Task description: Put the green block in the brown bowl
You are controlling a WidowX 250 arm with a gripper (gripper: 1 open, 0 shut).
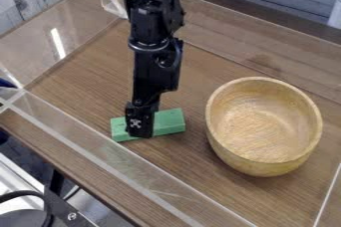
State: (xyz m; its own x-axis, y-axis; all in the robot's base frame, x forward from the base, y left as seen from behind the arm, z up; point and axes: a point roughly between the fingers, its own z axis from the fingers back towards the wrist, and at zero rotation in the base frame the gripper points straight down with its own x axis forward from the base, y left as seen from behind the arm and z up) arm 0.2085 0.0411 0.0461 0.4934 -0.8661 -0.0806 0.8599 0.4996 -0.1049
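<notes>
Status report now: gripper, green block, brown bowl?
Gripper open, down over green block. Block on table, not lifted. Brown bowl empty, to the right. Nothing between them.

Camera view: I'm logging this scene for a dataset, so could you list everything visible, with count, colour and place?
green block: one, matte green, lying flat on the table left of the bowl, under the gripper.
brown bowl: one, light-brown wood, upright and empty, right side of the table.
table: one, brown wood grain, under everything.
clear walls: transparent panels edging the table, front and left.
robot arm: one, black, reaching down from the top.
gripper: one, black, pointing down at the block's left end, open.
</notes>
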